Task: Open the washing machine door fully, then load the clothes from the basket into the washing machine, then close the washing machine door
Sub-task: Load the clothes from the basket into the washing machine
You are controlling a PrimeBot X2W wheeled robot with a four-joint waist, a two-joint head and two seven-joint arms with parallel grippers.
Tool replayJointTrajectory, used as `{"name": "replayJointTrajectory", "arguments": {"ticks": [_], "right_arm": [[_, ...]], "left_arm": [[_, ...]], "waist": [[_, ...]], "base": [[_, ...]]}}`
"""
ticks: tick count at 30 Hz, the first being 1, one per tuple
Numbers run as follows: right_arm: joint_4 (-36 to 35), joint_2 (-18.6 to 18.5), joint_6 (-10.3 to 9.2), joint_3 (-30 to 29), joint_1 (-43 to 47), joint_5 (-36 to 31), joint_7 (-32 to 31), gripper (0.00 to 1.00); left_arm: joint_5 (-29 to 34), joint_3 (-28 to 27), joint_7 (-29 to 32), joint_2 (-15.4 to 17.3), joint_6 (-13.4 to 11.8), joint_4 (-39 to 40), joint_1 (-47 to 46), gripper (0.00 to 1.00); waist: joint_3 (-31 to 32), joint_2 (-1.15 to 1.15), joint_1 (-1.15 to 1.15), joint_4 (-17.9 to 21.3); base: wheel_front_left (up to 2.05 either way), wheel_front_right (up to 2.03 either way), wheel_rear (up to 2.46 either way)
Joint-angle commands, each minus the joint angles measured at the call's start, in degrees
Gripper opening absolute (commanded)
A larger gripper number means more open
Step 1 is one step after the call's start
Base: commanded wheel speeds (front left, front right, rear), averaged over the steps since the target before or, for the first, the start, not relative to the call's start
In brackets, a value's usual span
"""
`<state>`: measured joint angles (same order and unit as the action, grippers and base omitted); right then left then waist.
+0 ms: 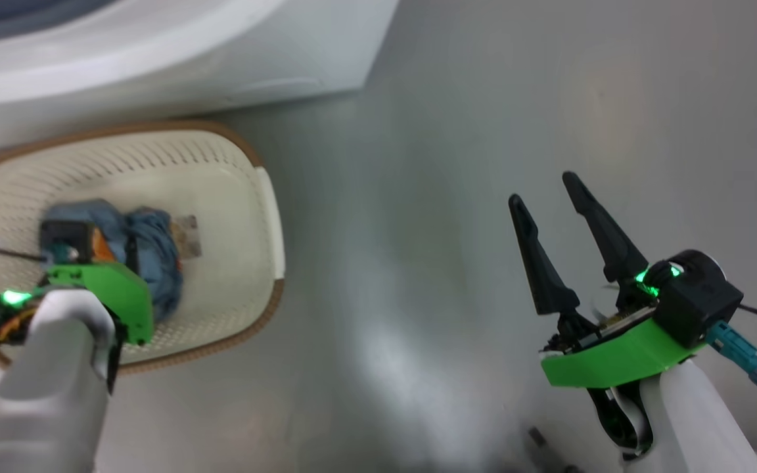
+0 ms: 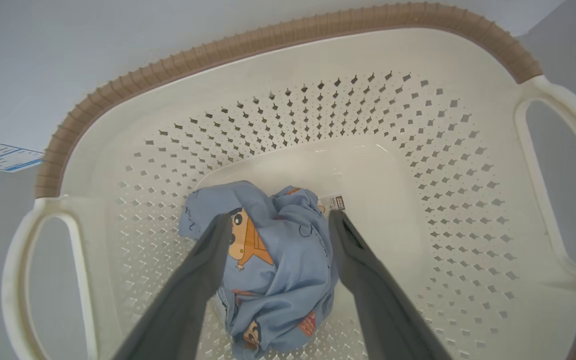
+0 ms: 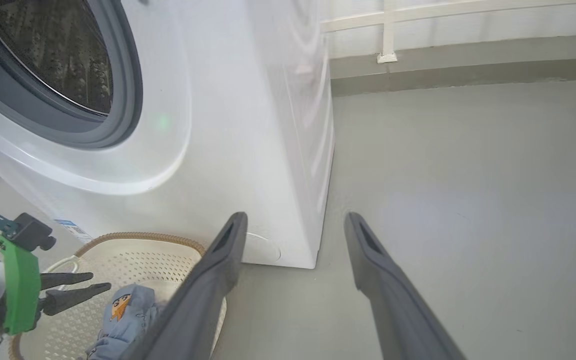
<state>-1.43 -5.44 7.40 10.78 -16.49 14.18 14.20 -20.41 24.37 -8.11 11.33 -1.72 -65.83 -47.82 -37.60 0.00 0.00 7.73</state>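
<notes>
**Three views, one corner**

The head view looks steeply down, the basket (image 1: 237,187) at its left, the washing machine (image 1: 155,66) along its top edge. The left wrist view peers from close above into the basket. The right wrist view, low and farther back, faces the machine's front; the basket at its lower left is common to all three.

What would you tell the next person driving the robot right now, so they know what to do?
Left gripper: open, above the basket, fingers over the clothes, not closed on them.
Right gripper: open, empty, over the floor.
The basket sits on the floor before the washing machine. Its drum is uncovered, so the door looks open.
Left to do: grip the clothes, load them, close the door.
</notes>
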Motion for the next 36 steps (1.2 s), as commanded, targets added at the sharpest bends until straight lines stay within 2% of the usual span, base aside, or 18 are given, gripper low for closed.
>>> {"name": "replayJointTrajectory", "arguments": {"ticks": [1, 7, 15, 24, 26, 28, 36], "right_arm": [[-0.99, 0.34, 0.09, 1.71, -0.10, 0.52, 0.54, 1.00], [-1.46, 1.11, 0.09, 2.61, -2.92, 1.93, 0.77, 1.00], [-2.52, 1.86, 0.09, 3.00, -4.82, 2.99, 0.79, 1.00], [-3.33, 2.16, 0.09, 3.79, -6.13, 3.71, 0.79, 1.00], [-3.40, 2.18, 0.09, 3.68, -6.17, 3.74, 0.79, 1.00], [-3.38, 2.21, 0.09, 3.55, -6.19, 3.72, 0.79, 1.00], [-2.99, 2.24, 0.09, 3.21, -6.41, 3.34, 0.79, 1.00]], "left_arm": [[-0.04, -1.18, 0.31, 2.90, 0.21, -0.59, -0.89, 1.00], [-0.60, -1.81, 2.15, 5.83, -0.53, -4.45, -6.62, 1.00], [-1.06, -2.02, 5.49, 9.44, -1.00, -6.29, -11.03, 1.00], [-1.76, -1.89, 9.73, 10.16, -2.70, -7.26, -12.51, 0.99], [-1.90, -1.81, 10.08, 9.93, -3.00, -7.34, -12.71, 0.44], [-1.95, -1.64, 10.25, 9.75, -3.20, -7.39, -12.88, 0.00], [-2.97, -2.04, 8.64, 9.25, -4.10, -7.28, -13.04, 0.00]], "waist": [[-7.11, 0.00, 0.00, 4.31], [-13.19, 0.00, 0.00, 6.72], [-18.17, 0.00, 0.00, 8.25], [-19.97, 0.00, 0.00, 8.59], [-20.11, 0.00, 0.00, 8.51], [-20.19, 0.00, 0.00, 8.40], [-19.59, 0.00, 0.00, 7.63]], "base": [[0.00, 0.00, 0.00], [0.00, 0.00, 0.00], [0.00, 0.00, 0.00], [0.00, 0.00, 0.00], [0.00, 0.00, 0.00], [0.00, 0.00, 0.00], [0.00, 0.00, 0.00]]}}
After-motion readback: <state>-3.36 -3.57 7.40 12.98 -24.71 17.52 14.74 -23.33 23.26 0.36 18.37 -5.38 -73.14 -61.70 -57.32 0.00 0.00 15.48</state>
